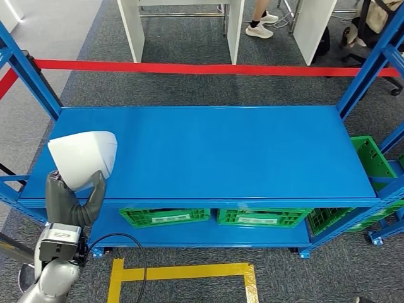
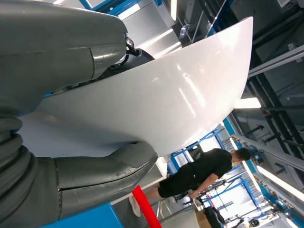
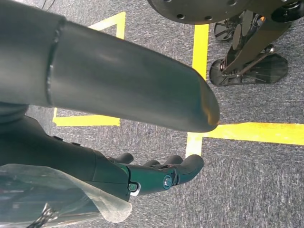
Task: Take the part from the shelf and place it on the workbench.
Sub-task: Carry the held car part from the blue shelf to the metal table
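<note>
1. Left hand (image 1: 76,202), lowest in the head view and closest to the lens, holds the white part (image 1: 84,158) up at the near left corner of the blue shelf (image 1: 214,151); the thick thumb runs up one side of the shell and the fingers (image 2: 64,52) clamp the other face, as the left wrist view shows at close range.

2. White part sits in the hand's grip above the shelf's front left corner; whether its lower edge touches the blue deck or has lifted free cannot be told from these views.

3. Grip placement looks deliberate: the hand pinches the narrow end of the curved shell, leaving the broad, glossy face unsupported and pointing away from the wrist, probably so the piece can be drawn off the shelf toward the robot.

4. Right hand (image 3: 157,173) hangs beside the robot, well away from the shelf, over grey carpet and yellow floor tape (image 3: 251,133); its fingers are loosely apart and hold nothing.

5. Green crates (image 1: 209,216) sit on the tier below the shelf's top deck, and a red barrier tape (image 1: 214,68) stretches behind the shelf.

6. Carrying to the counter appears to be the step remaining; the smooth shell, held at one end, could slip or swing.
</note>
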### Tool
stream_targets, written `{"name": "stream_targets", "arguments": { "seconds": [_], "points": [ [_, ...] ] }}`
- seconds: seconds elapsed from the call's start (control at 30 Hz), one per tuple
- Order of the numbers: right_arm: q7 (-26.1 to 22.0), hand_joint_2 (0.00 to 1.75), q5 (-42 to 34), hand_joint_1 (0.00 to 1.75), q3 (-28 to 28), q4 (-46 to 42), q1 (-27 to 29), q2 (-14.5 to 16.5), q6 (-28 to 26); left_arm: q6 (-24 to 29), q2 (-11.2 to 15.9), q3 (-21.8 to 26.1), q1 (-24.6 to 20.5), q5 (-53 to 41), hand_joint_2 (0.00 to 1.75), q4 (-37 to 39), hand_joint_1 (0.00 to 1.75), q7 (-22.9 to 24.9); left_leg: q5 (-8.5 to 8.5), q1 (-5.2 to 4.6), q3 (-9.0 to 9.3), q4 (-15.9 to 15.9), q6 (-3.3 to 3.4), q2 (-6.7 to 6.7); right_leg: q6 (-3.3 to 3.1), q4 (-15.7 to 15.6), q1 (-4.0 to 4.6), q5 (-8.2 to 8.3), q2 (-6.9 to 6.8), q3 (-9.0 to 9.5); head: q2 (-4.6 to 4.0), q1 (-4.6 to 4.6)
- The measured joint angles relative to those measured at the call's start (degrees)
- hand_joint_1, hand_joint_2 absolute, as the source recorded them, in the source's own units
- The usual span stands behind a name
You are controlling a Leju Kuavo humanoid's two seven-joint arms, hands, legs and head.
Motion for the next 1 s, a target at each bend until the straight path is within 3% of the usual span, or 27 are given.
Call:
{"name": "stream_targets", "arguments": {
  "seconds": [0.43, 0.6, 0.67, 0.73, 0.8, 0.83, 0.87, 0.9, 1.0],
  "points": [
    [-0.01, 0.00, 0.00, 0.00, 0.00, 0.00, 0.00, 0.01, 0.00, 0.00, 0.00, 0.00, 0.01, 0.00, 1.75, 0.00, 1.75, 0.00, -0.03, -0.05, -0.02, 0.09, 0.04, 0.00, 0.04, -0.05, -0.04, 0.03, 0.01, 0.01, 0.00, 0.00],
    [0.00, 0.00, 0.00, 0.00, -0.02, 0.02, 0.03, 0.24, -0.01, 0.06, -0.01, 0.12, 0.01, 0.00, 1.75, -0.01, 1.75, -0.02, -0.07, -0.22, -0.07, 0.40, 0.60, 0.04, 0.61, -0.18, -0.20, 0.25, 0.11, 0.05, 0.00, -0.03],
    [0.00, 0.00, 0.01, 0.00, -0.02, 0.02, 0.06, 0.32, -0.02, 0.09, -0.08, 0.16, 0.00, 0.00, 1.75, -0.05, 1.75, -0.03, 0.59, 0.04, 0.09, -0.28, 1.11, 0.40, 0.89, 0.42, -0.17, -0.56, -0.24, -0.31, 0.00, 0.01],
    [-0.01, 0.00, 0.01, 0.00, -0.02, 0.02, 0.04, 0.33, -0.02, 0.14, -0.19, 0.21, 0.02, 0.00, 1.75, -0.11, 1.75, -0.08, 1.12, 0.26, 0.05, -0.82, 1.54, 0.89, 1.06, 4.77, -0.12, -3.89, -1.02, -2.16, 0.01, 0.16],
    [-0.01, 0.00, 0.01, 0.00, -0.02, 0.03, 0.01, 0.33, -0.02, 0.17, -0.27, 0.28, 0.12, 0.02, 1.75, -0.13, 1.75, -0.13, 1.25, 0.23, -0.31, -0.76, 1.63, 1.32, 1.28, 12.73, -0.14, -7.96, -1.46, -5.36, 0.01, 0.27],
    [0.00, 0.00, 0.02, 0.00, -0.02, 0.04, 0.01, 0.33, -0.02, 0.17, -0.32, 0.31, 0.19, 0.03, 1.75, -0.13, 1.75, -0.13, 1.29, 0.24, -0.51, -0.65, 1.60, 1.56, 1.43, 15.74, -0.19, -8.91, -1.53, -6.50, 0.00, 0.26],
    [0.00, 0.00, 0.02, 0.00, -0.02, 0.05, 0.02, 0.33, -0.02, 0.17, -0.36, 0.31, 0.22, 0.02, 1.75, -0.13, 1.75, -0.13, 1.34, 0.27, -0.73, -0.49, 1.55, 1.75, 1.57, 16.80, -0.26, -8.74, -1.58, -6.71, 0.00, 0.28],
    [-0.01, 0.00, 0.02, 0.00, -0.02, 0.06, 0.03, 0.33, -0.02, 0.17, -0.40, 0.31, 0.25, 0.02, 1.75, -0.13, 1.75, -0.13, 1.35, 0.35, -0.96, -0.23, 1.44, 1.87, 1.72, 15.43, -0.38, -7.48, -1.68, -5.76, 0.00, 0.28],
    [-0.01, 0.00, 0.02, 0.00, -0.02, 0.08, -0.06, 0.33, -0.03, 0.17, -0.43, 0.36, 0.24, 0.02, 1.75, -0.13, 1.75, -0.13, 1.18, 0.47, -1.84, 1.07, 0.60, 1.98, 1.94, 4.55, -0.67, -3.28, -2.14, 0.65, 0.00, 0.29]
  ]
}}
